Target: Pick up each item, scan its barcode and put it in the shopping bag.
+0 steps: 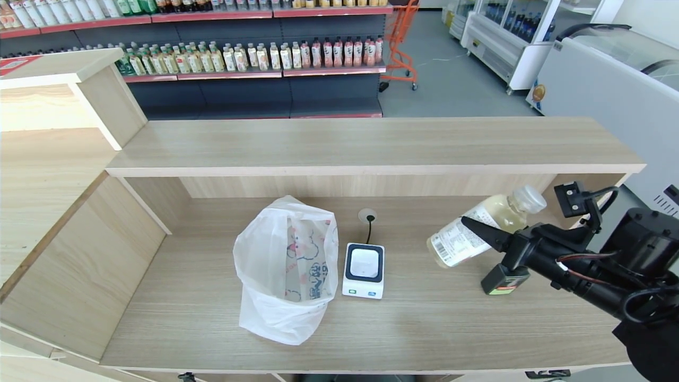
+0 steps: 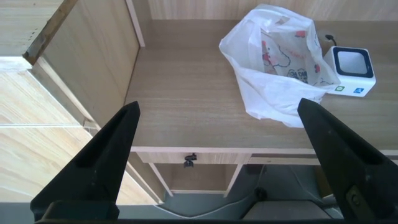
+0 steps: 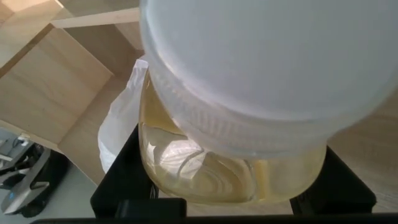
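My right gripper (image 1: pixel 485 233) is shut on a clear bottle (image 1: pixel 480 227) of pale yellow drink with a white cap (image 1: pixel 529 198). I hold it tilted above the counter's right side, to the right of the scanner, its white barcode label facing up. In the right wrist view the bottle (image 3: pixel 236 168) and cap (image 3: pixel 267 62) sit close between my fingers. A white barcode scanner (image 1: pixel 364 269) with a dark-rimmed window stands mid-counter. Left of it the white plastic shopping bag (image 1: pixel 286 268) stands open. My left gripper (image 2: pixel 217 162) is open, hanging off the counter's front left edge, with the bag (image 2: pixel 277 59) and scanner (image 2: pixel 352 70) beyond.
The wooden counter (image 1: pixel 403 323) has a raised front ledge (image 1: pixel 371 143) behind and a side wall (image 1: pixel 79 265) on the left. The scanner's cable runs to a hole (image 1: pixel 367 215) at the back. Store shelves of bottles (image 1: pixel 238 55) and freezers (image 1: pixel 604 79) stand beyond.
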### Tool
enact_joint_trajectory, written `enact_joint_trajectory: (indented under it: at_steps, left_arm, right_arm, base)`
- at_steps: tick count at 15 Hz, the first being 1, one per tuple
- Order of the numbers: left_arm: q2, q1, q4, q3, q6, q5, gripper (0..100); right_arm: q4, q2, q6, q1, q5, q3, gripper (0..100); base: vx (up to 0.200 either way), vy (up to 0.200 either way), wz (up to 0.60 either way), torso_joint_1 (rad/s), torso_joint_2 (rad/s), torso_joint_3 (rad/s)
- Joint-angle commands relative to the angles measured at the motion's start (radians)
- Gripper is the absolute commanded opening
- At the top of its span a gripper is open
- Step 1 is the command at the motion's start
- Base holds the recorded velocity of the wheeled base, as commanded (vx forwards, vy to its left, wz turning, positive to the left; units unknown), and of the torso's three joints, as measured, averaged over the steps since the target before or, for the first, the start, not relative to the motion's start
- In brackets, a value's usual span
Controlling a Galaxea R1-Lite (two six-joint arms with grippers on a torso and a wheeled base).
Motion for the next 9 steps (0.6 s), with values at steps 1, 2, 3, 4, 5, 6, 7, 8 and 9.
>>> enact_joint_trajectory:
  at_steps: [1, 2, 3, 4, 5, 6, 7, 8, 9]
  left_arm:
    - [0.000, 0.000, 0.000, 0.000, 0.000, 0.000, 100]
    - [0.000, 0.000, 0.000, 0.000, -0.002, 0.000, 100]
    - [0.000, 0.000, 0.000, 0.000, -0.002, 0.000, 100]
    - [0.000, 0.000, 0.000, 0.000, -0.002, 0.000, 100]
    - [0.000, 0.000, 0.000, 0.000, -0.002, 0.000, 100]
    - [0.000, 0.000, 0.000, 0.000, 0.000, 0.000, 100]
    - [0.000, 0.000, 0.000, 0.000, 0.003, 0.000, 100]
    - [0.000, 0.000, 0.000, 0.000, -0.004, 0.000, 100]
    - [0.000, 0.000, 0.000, 0.000, -0.005, 0.000, 100]
  right_arm:
    - [0.000, 0.007, 0.000, -0.001, 0.001, 0.000, 0]
    - [0.000, 0.012, 0.000, -0.001, 0.001, 0.000, 0]
    - [0.000, 0.014, 0.000, -0.001, -0.001, 0.004, 0]
    - [0.000, 0.017, 0.000, -0.001, -0.001, 0.004, 0]
    - [0.000, 0.023, 0.000, -0.003, -0.013, 0.004, 0]
    - [0.000, 0.027, 0.000, -0.003, -0.049, 0.002, 0]
    - [0.000, 0.033, 0.003, -0.003, -0.072, 0.002, 0]
    - [0.000, 0.038, 0.012, -0.003, -0.078, 0.004, 0]
    - [0.000, 0.038, 0.017, -0.003, -0.078, 0.004, 0]
  base:
    - [-0.200, 0.000, 0.00, 0.007, 0.02, -0.002]
    - [-0.200, 0.000, 0.00, -0.012, 0.01, 0.007]
    - [0.000, 0.000, 0.00, 0.000, 0.00, 0.000]
    - [0.000, 0.000, 0.00, 0.000, 0.00, 0.000]
    - [0.000, 0.000, 0.00, 0.000, 0.00, 0.000]
    - [0.000, 0.000, 0.00, 0.000, 0.00, 0.000]
    - [0.000, 0.200, 0.00, 0.027, 0.00, -0.002]
    - [0.000, 0.200, 0.00, 0.007, 0.01, -0.002]
    - [0.000, 0.200, 0.00, -0.007, 0.00, 0.012]
